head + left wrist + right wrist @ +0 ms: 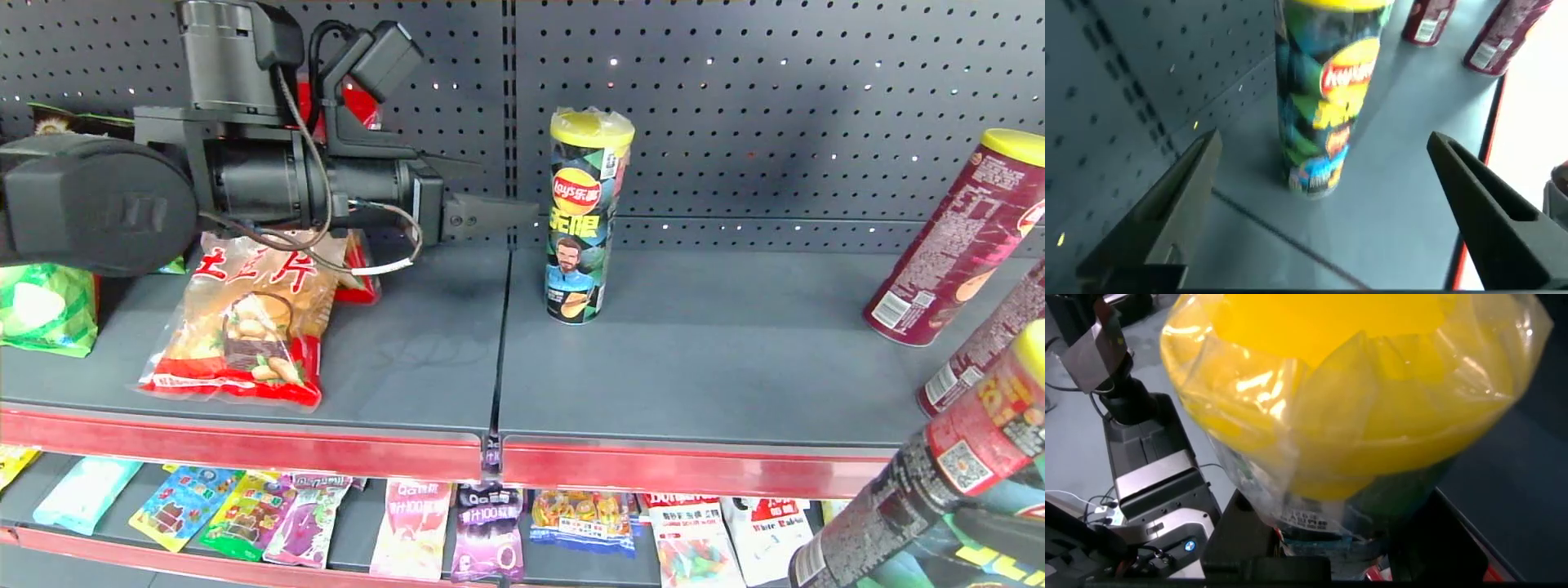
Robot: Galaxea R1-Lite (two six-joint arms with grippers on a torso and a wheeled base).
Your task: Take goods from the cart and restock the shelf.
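As L arm lies stretched level above shelf (718, 359) | L gripper (1323, 139) spread wide, holding nothing | chip can (584, 216) upright mid-shelf, just ahead of its fingertips | R gripper (1331, 547) clamped on yellow-lidded can (1339, 416), low right.

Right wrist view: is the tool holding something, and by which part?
The right tool seems to grip a yellow-lidded chip can by its body below the lid; contact is hidden.

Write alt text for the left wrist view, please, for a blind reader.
The open left gripper frames an upright chip can on a grey shelf, beside a pegboard wall. Two dark red cans sit farther along.
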